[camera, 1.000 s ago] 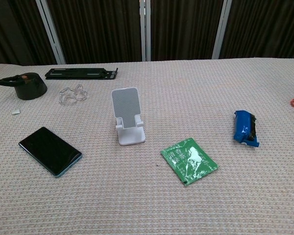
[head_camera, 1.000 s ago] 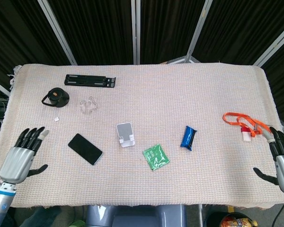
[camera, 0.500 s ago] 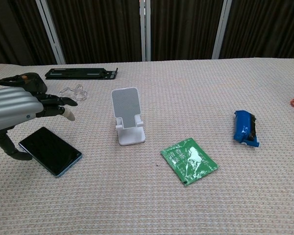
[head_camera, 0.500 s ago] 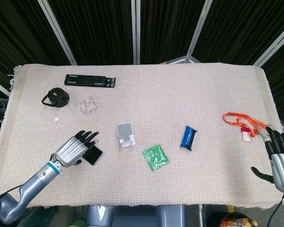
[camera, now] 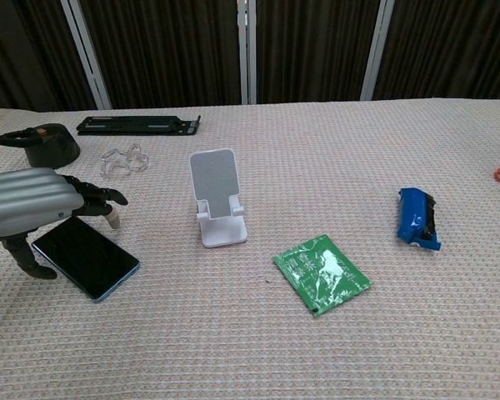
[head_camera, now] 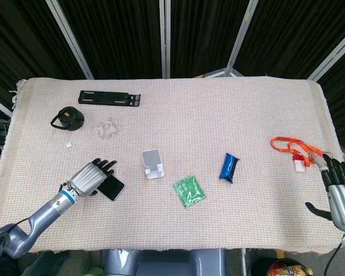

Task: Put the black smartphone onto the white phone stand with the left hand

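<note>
The black smartphone (camera: 87,258) lies flat on the woven cloth, left of the white phone stand (camera: 218,200). The stand is upright and has nothing on it. My left hand (camera: 29,206) arches over the phone's left end. Its fingers (camera: 100,200) reach past the far edge and its thumb (camera: 21,254) is down at the near left corner. Nothing shows the phone lifted. From the head view, the left hand (head_camera: 89,177) covers most of the phone (head_camera: 113,188), with the stand (head_camera: 153,163) just to the right. My right hand (head_camera: 339,191) is held above the table's right edge with its fingers apart, holding nothing.
A green packet (head_camera: 189,191) and a blue packet (head_camera: 229,167) lie right of the stand. A black bar (head_camera: 109,98), a black lid (head_camera: 67,118) and a clear plastic piece (head_camera: 107,127) sit at the back left. An orange lanyard (head_camera: 293,148) lies far right.
My left hand came in from the table's left edge to the phone, then sank lower and drew back slightly over its left end. The phone has not moved.
</note>
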You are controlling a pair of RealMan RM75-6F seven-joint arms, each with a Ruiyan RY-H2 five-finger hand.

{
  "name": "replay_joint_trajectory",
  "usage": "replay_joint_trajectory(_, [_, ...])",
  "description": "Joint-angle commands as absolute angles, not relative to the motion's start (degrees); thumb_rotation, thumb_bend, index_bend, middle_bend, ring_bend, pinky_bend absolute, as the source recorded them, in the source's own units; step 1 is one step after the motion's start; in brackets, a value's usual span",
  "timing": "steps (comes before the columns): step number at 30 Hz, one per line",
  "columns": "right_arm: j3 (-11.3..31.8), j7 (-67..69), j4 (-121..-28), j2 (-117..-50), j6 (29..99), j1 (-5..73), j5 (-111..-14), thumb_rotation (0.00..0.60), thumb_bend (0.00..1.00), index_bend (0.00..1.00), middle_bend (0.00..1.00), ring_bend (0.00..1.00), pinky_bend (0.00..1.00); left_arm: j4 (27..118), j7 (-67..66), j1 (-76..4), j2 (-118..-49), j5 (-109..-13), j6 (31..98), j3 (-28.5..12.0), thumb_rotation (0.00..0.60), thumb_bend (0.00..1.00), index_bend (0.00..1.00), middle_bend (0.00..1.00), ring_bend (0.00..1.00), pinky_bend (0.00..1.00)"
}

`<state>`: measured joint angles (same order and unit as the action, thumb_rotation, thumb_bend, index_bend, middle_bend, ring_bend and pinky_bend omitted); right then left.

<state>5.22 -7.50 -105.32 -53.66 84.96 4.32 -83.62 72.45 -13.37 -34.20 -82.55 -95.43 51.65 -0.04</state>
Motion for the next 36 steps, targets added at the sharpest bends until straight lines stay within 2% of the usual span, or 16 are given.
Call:
replay_joint_trajectory(1, [5.2,-7.5,-105.3,-53.7,84.9,4.3,-83.6,0.6,0.0,0.0,0.0,0.0,0.0,71.6,-13.0,-34.6,-83.2,-95.5,51.6,0.5,0.6,0.0,0.25,0.07,0.16,0.23])
replay_joint_trajectory(7, [5.2,-7.5,-105.4,-53.6,84.9,4.3,-83.5,0.6,0.0,0.0,0.0,0.0,0.0,70.7,-13.0,-35.3,-84.0,-95.1,51.4,0.8,0.6,0.0,0.25,0.08,0.17,0.24])
replay_joint_trajectory(13, [5.2,-7.4,-105.4,-53.6,84.9,4.3,-83.4,0.6,0.0,0.0,0.0,0.0,0.0,70.1,-13.6,-36.1,-85.0,-94.8,50.7,1.2,0.6,0.0,0.3,0.14,0.23,0.28])
replay_joint_trajectory(15, [5.2,-7.3,-105.4,-53.5,84.9,4.3,-83.4,0.6,0.0,0.0,0.0,0.0,0.0,69.9,-13.9,-36.3,-85.3,-94.6,50.4,1.5,0.6,0.0,0.34,0.18,0.27,0.29])
replay_joint_trajectory(19, [5.2,-7.1,-105.3,-53.5,84.8,4.3,-83.3,0.6,0.0,0.0,0.0,0.0,0.0,69.7,-14.0,-36.2,-85.9,-94.5,51.5,1.5,0.6,0.0,0.47,0.34,0.43,0.38])
replay_joint_trajectory(22, [5.2,-6.9,-105.3,-53.4,84.8,4.3,-83.4,0.6,0.0,0.0,0.0,0.0,0.0,69.2,-14.1,-35.9,-86.0,-94.9,52.9,1.7,0.6,0.0,0.53,0.4,0.49,0.44])
replay_joint_trajectory(27, [5.2,-6.5,-105.4,-53.3,84.9,4.3,-83.6,0.6,0.0,0.0,0.0,0.0,0.0,69.8,-13.6,-35.7,-85.1,-94.6,53.9,1.8,0.6,0.0,0.55,0.42,0.5,0.47])
replay_joint_trajectory(36, [5.1,-5.7,-105.9,-52.7,85.3,4.0,-84.1,0.6,0.0,0.0,0.0,0.0,0.0,74.9,-15.5,-35.6,-80.2,-97.4,60.0,1.3,0.6,0.0,0.56,0.42,0.5,0.47])
